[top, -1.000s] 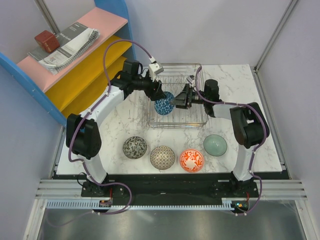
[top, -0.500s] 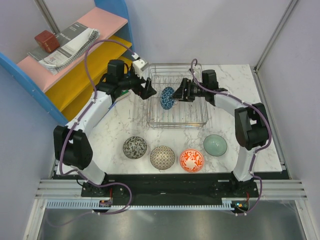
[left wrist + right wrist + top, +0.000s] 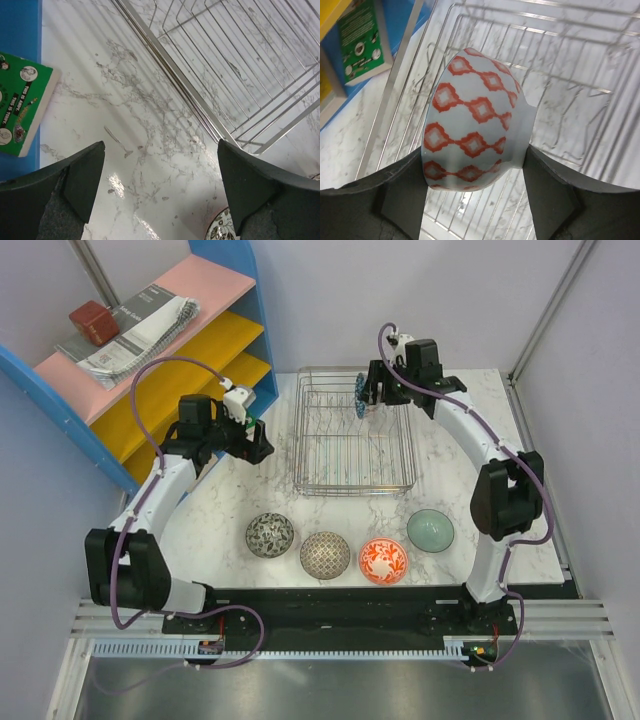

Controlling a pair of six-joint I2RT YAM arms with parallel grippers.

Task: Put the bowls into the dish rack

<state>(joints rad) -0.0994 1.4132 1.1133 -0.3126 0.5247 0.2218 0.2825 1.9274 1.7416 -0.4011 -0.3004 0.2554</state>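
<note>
From high behind the robot we look steeply down on the whole table (image 3: 250, 490). Our left wrist view sits close over it, facing down past its own wide-apart fingers (image 3: 75, 180) at a corner of the dish rack (image 3: 175, 77). Our right wrist view looks down nearer still, filled by a clamped bowl (image 3: 470, 120). All three views share the rack.

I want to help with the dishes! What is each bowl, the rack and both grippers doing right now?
dish rack: no loose bowl inside
blue bowl: on edge, held at the dish rack's far end
dark grey bowl: upright on the table
beige-grey bowl: upright on the table
red-orange bowl: upright on the table
pale green bowl: upright on the table
left gripper: open, empty
right gripper: shut on the blue bowl
</note>
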